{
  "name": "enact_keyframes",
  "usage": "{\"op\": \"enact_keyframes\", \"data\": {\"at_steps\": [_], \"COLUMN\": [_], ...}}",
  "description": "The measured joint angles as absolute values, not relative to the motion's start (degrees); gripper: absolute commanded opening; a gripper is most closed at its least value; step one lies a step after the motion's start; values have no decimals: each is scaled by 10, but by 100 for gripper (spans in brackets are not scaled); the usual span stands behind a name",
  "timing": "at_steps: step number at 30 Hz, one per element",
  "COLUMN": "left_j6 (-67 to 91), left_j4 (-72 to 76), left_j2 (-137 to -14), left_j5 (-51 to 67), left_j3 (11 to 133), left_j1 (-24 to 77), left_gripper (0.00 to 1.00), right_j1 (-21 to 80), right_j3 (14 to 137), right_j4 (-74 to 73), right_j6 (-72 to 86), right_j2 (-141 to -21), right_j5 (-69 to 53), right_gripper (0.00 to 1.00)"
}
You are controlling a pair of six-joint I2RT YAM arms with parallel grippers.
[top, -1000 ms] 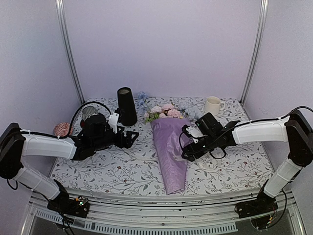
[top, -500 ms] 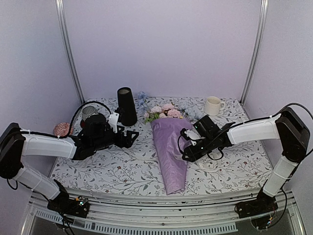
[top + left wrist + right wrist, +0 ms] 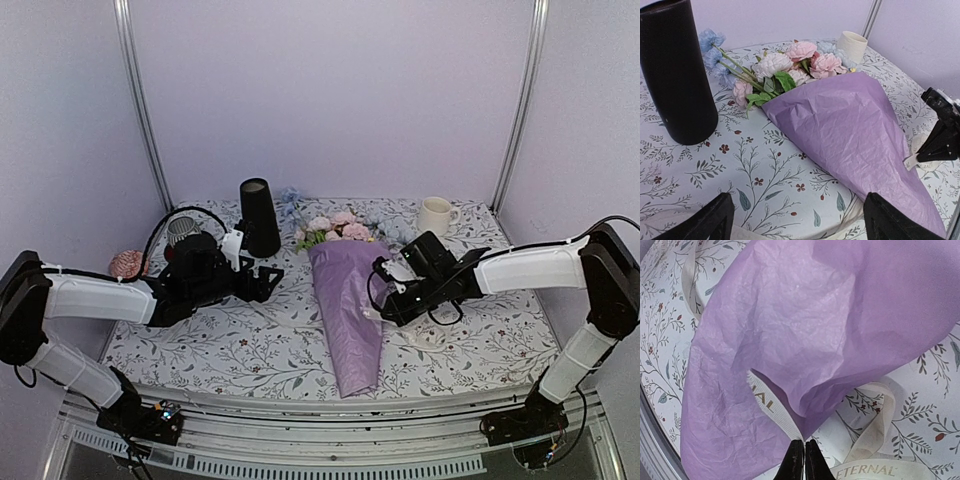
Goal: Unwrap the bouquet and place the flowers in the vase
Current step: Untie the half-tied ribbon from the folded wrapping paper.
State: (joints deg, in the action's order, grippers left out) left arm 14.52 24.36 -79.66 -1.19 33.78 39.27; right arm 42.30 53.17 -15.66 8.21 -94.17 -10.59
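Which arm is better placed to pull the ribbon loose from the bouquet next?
Right. The right hand is shut on the cream ribbon at the bouquet's side; the left hand hangs open, apart from it, nearer the vase.

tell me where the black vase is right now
In the top view the vase stands upright at the back left of the table, just left of the flowers.

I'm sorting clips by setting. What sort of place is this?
Probably a robot test booth, not a home: plain lilac walls on metal posts, two arms mounted at the front, and a bouquet, vase and mug staged on a floral cloth.
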Motion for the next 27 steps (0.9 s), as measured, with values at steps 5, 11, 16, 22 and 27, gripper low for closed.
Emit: {"op": "enact_keyframes", "data": {"at_steps": [5,11,16,22,27], "left_j6": [145,143,135,133,133], "left_j4": [244,242,217,199,182], "left_j2": [-797,-799,-817,-830,-835], "left_j5": [-14,-15,-22,-31,-36], "left_j3": [338,339,362,372,376], "left_j1": [393,394,394,394,394], "left_gripper": [92,94,95,95,95], "right_j1": [422,387,286,54,-44], "right_j3": [532,535,578,639,659], "right_j4": [-167,-171,-188,-166,-151], "right_j6": [83,84,83,122,187], "right_j2": [-915,-884,-851,-764,-726], "right_j5": [-80,-40,-19,-34,-11], "right_gripper": [3,3,3,3,9]}}
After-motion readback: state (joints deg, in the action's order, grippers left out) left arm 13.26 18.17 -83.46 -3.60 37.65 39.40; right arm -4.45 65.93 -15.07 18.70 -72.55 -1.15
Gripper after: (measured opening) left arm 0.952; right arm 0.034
